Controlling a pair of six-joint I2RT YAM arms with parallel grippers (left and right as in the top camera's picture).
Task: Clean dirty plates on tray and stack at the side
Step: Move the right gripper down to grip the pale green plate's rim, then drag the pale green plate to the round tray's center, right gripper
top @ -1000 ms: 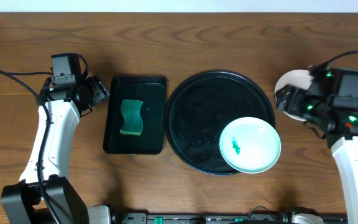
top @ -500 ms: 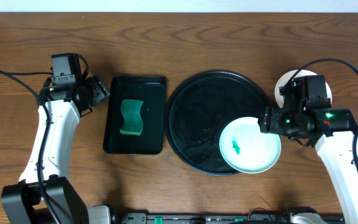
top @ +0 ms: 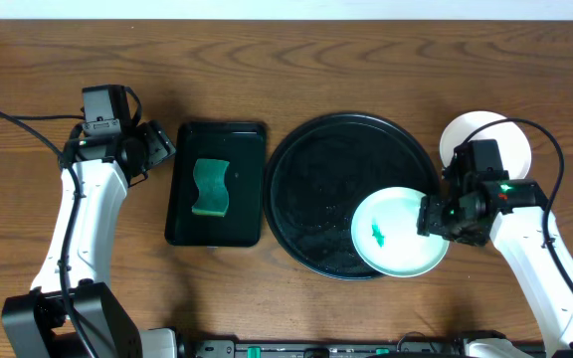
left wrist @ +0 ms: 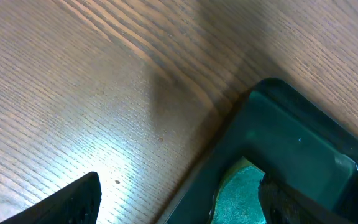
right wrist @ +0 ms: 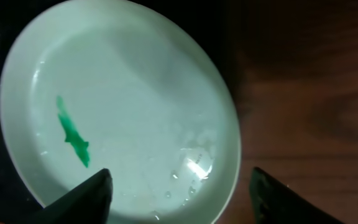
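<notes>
A pale-mint plate (top: 398, 234) with a small green smear (top: 377, 235) lies at the lower right of the round black tray (top: 316, 189), overhanging its rim. My right gripper (top: 434, 217) hovers open over that plate's right edge. In the right wrist view one finger (right wrist: 86, 198) is above the plate (right wrist: 123, 106) and the other (right wrist: 288, 200) is above the wood, with the rim between them. A clean white plate (top: 495, 137) sits on the table to the right of the tray, partly hidden by the right arm. My left gripper (top: 154, 146) stands open beside the rectangular tray.
A rectangular black tray (top: 217, 224) left of the round tray holds a green sponge (top: 210, 187). The left wrist view shows this tray's corner (left wrist: 291, 134) and the sponge's edge (left wrist: 241, 193) between the open fingers. Bare wood surrounds everything.
The right arm has swung from over the white plate at the side down and left to the smeared plate's right edge, its jaws narrowing a little. The left arm has not moved.
</notes>
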